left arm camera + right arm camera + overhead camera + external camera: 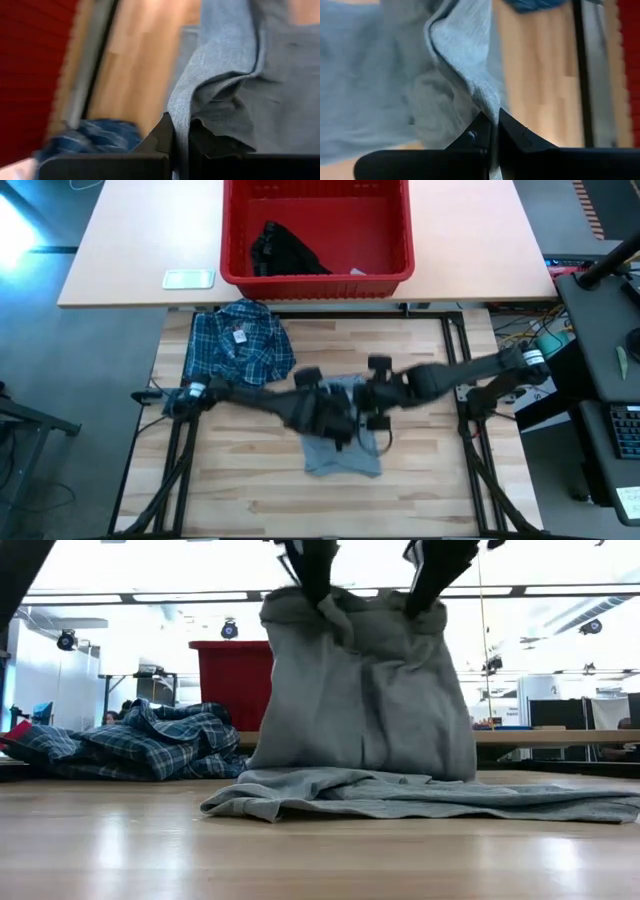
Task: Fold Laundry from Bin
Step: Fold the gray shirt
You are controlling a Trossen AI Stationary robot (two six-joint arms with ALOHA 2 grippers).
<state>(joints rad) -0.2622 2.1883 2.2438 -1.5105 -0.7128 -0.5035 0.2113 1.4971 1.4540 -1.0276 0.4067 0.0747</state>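
Observation:
The light grey T-shirt (370, 690) hangs mid-table between my two grippers, its lower part (420, 798) spread on the wood. My left gripper (312, 585) is shut on its upper left corner, and my right gripper (428, 585) is shut on its upper right corner. In the high view both grippers meet over the T-shirt (343, 452). The blue-and-white plaid shirt (238, 345) lies crumpled at the table's far left. The red bin (385, 272) stands behind the table with a black garment (285, 252) inside. My left gripper pinches a bunched fold of the T-shirt's top edge (181, 107) between its two fingers, coming down from above at a slant. The cloth hangs below the fingers, with its lower end on the table. My right gripper pinches a gathered fold of the top edge (485, 97) between its two fingers, slanting down from above. The cloth hangs from it, drawn up into a sheet between the two grippers; the bottom lies on the table.
A small pale flat object (188, 278) lies on the far tabletop left of the bin. Bare wood (250, 490) stretches along the near side of the table and at the right (430, 460).

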